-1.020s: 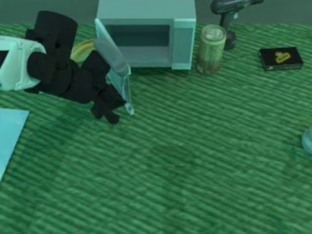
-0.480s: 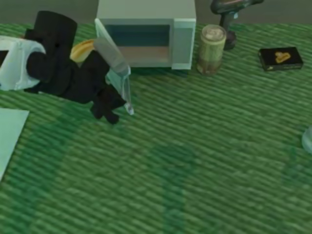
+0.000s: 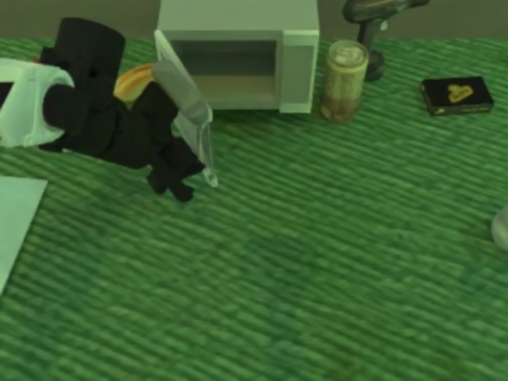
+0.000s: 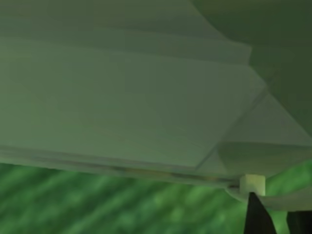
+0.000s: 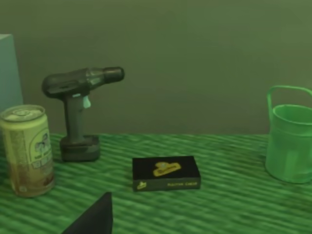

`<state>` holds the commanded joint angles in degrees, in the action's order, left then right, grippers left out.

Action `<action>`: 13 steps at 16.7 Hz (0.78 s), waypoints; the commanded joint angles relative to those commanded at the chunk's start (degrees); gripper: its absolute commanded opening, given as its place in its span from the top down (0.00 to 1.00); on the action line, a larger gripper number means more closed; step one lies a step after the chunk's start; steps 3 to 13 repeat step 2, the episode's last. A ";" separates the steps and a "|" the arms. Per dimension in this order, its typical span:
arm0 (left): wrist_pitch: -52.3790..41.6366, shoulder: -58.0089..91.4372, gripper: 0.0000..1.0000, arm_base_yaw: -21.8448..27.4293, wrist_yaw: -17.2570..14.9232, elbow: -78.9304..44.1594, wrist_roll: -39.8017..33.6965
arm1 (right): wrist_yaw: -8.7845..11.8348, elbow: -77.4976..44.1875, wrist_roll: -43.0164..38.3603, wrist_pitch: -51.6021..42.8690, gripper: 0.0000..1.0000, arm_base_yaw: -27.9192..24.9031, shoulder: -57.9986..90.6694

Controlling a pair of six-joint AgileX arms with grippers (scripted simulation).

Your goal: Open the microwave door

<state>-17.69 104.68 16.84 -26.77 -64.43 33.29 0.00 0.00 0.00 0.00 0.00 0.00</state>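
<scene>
Left hand clamps the free edge of the microwave door — door swung wide from the microwave; right arm unseen.

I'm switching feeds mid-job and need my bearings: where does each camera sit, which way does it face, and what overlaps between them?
Top view: above the table, looking down on the microwave, its swung-out microwave door and the left gripper at the door's free edge.
Left wrist view: on the left arm, close against the door's panel; a dark fingertip shows.
Right wrist view: low at the right side, facing the back wall; a dark piece of the gripper shows at the frame's edge.
Shared: can, drill, black box.
</scene>
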 joint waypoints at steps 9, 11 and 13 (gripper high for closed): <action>0.00 0.00 1.00 0.00 0.00 0.00 0.00 | 0.00 0.00 0.00 0.00 0.00 0.00 0.00; 0.00 0.00 1.00 0.00 0.00 0.00 0.00 | 0.00 0.00 0.00 0.00 0.00 0.00 0.00; 0.00 0.00 1.00 0.00 0.00 0.00 0.00 | 0.00 0.00 0.00 0.00 0.00 0.00 0.00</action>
